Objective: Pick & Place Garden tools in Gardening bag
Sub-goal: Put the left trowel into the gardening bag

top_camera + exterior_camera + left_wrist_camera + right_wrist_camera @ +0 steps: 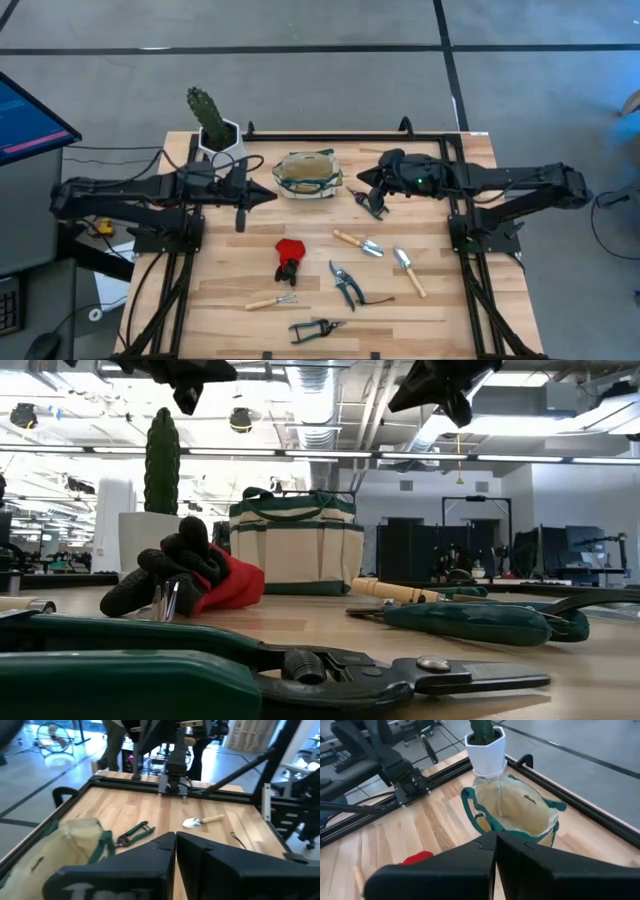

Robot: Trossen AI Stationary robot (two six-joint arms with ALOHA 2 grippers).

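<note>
The beige gardening bag (308,175) with green trim stands open at the table's far middle; it also shows in the right wrist view (515,810). My left gripper (270,195) hangs shut and empty just left of the bag. My right gripper (362,180) hangs shut and empty just right of it, above dark-handled shears (372,203) that lie flat on the table. Also flat on the table are a red-and-black item (289,258), two wooden-handled trowels (358,242) (408,270), green shears (345,283), more shears (315,327) and a small rake (272,301).
A cactus in a white pot (215,130) stands at the far left, close beside the bag. A black frame rail (330,133) runs along the table's far edge. A monitor (25,115) stands off the table's left side.
</note>
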